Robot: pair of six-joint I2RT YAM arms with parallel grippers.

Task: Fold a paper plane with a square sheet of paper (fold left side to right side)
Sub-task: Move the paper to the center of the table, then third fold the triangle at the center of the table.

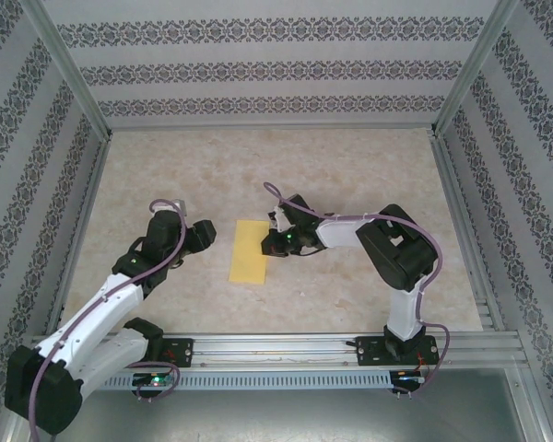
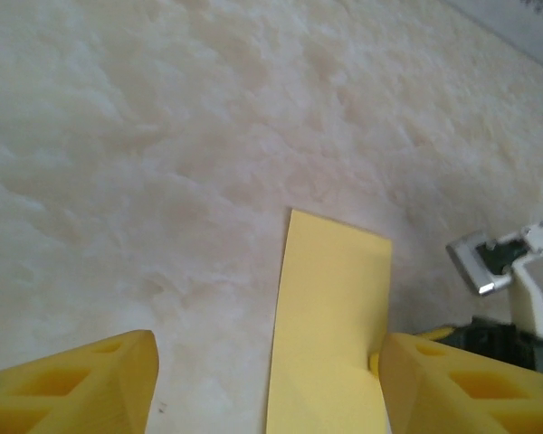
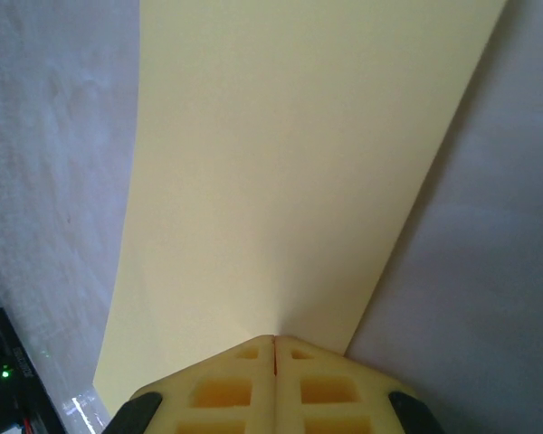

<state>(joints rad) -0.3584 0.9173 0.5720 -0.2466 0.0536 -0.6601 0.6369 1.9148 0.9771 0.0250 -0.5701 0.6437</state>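
Paper: the square sheet of paper (image 1: 250,251) lies flat on the table (image 1: 350,175) as a narrow yellow rectangle, between the two grippers.
Paper, cut off: in the left wrist view its near end (image 2: 330,334) runs out of the bottom of the frame. In the right wrist view its far end (image 3: 290,181) runs out at the top.
Crease: not discernible; layers cannot be counted.
Right gripper (image 1: 271,245): jaws pressed together, tips (image 3: 274,348) at the sheet's edge.
Right grip: whether the paper is nipped or only pressed down cannot be told, since the fingers hide the contact.
Left gripper (image 1: 205,236): jaws apart (image 2: 267,389), just left of the sheet.
Left fingers: the sheet's right edge passes below one yellow finger (image 2: 452,380), without contact. The other finger (image 2: 90,380) hangs clear above bare table.
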